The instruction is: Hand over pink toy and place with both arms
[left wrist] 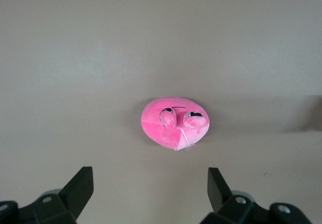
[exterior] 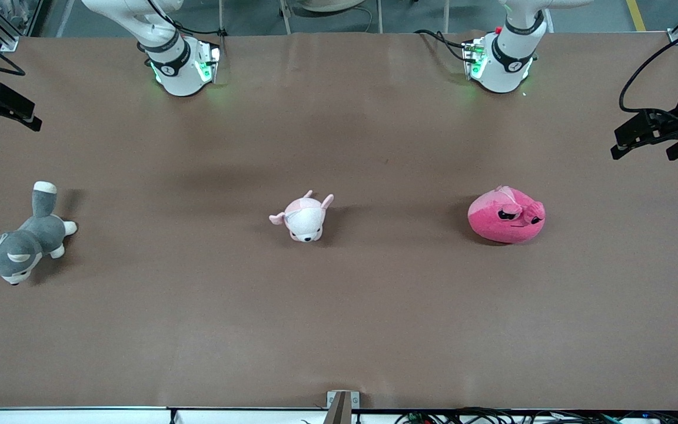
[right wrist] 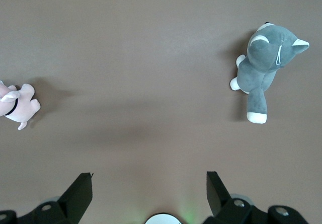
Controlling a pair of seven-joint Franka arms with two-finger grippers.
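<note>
Pink toy (exterior: 506, 215) lies on the brown surface (exterior: 339, 330) toward the left arm's end, untouched. Pale pink-and-white plush (exterior: 303, 218) sits mid-surface; grey-and-white plush dog (exterior: 21, 244) at the right arm's end. Left end effector (left wrist: 150, 191) is held high over the pink toy, fingers spread wide, empty. Right end effector (right wrist: 149, 191) is held high between dog and pale plush, fingers wide, empty.

Both arms wait raised, left gripper (left wrist: 148, 191) and right gripper (right wrist: 148, 191) jaws wide apart, empty.

High front cam faces arms; wrist cams look down (left shares pink toy (exterior: 507, 215)).
</note>
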